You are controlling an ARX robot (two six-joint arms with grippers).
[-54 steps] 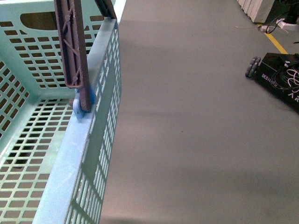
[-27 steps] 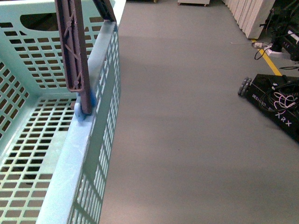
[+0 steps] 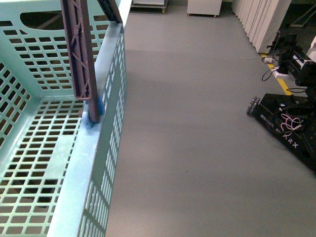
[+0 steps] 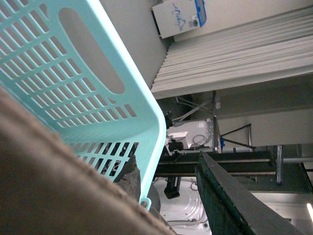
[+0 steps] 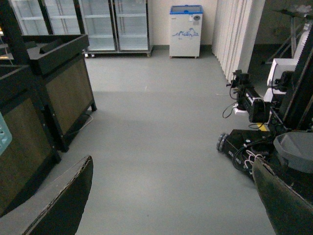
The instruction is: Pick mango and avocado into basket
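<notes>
Right claw [image 5: 171, 210] was spread wide with nothing between its fingers, hanging over grey floor [image 5: 156, 127]. Left claw [image 4: 168, 171]: couldn't tell how far open; it sat close against the basket [image 4: 73, 73] wall. In the front view the basket was at left, brown handle [image 3: 81, 54] raised.

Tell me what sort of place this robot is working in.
Probably a mock shop inside a robotics lab: glass-door fridges and a chest freezer at the far end, a shopping basket close by, and a cabled wheeled robot base on the grey floor.
</notes>
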